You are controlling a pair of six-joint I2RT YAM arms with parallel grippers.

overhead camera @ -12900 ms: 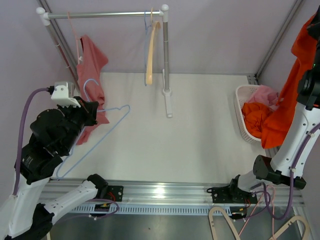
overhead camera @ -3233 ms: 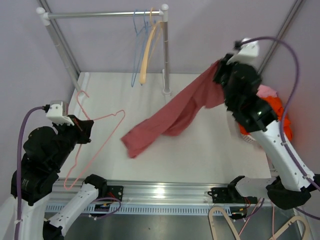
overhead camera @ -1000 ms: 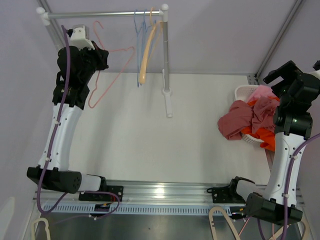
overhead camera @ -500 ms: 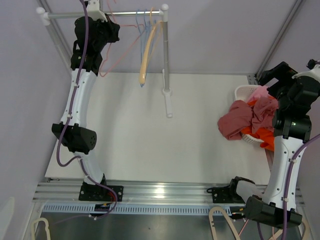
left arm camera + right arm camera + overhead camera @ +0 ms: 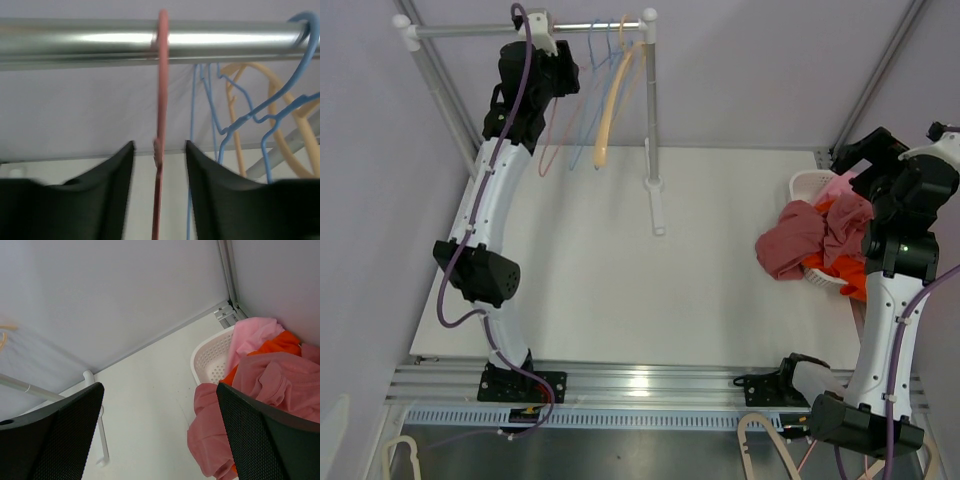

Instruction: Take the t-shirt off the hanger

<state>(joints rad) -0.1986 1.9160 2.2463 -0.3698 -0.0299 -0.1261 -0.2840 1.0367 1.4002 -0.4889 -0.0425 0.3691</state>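
The dusty-red t-shirt (image 5: pixel 788 248) lies crumpled over the near rim of the white basket (image 5: pixel 803 185) at the right, also seen in the right wrist view (image 5: pixel 215 440). The bare pink hanger (image 5: pixel 552 140) hangs from the metal rail (image 5: pixel 470 30). In the left wrist view its hook (image 5: pixel 161 100) sits over the rail (image 5: pixel 75 42). My left gripper (image 5: pixel 159 144) is open, a finger on each side of the hanger's neck without touching it. High above the basket, my right gripper (image 5: pixel 159 390) is open and empty.
Two blue hangers (image 5: pixel 588 110) and a wooden one (image 5: pixel 610 110) hang just right of the pink one. The rack's upright post (image 5: pixel 652 120) stands beside them. Orange (image 5: pixel 840 275) and pink (image 5: pixel 840 185) clothes fill the basket. Spare hangers (image 5: pixel 770 440) lie below the table's front rail.
My left arm carried the pink hanger right along the rail, hooked it on, and its jaws opened off it. The right arm came down and its jaws opened; the t-shirt now lies on the basket.
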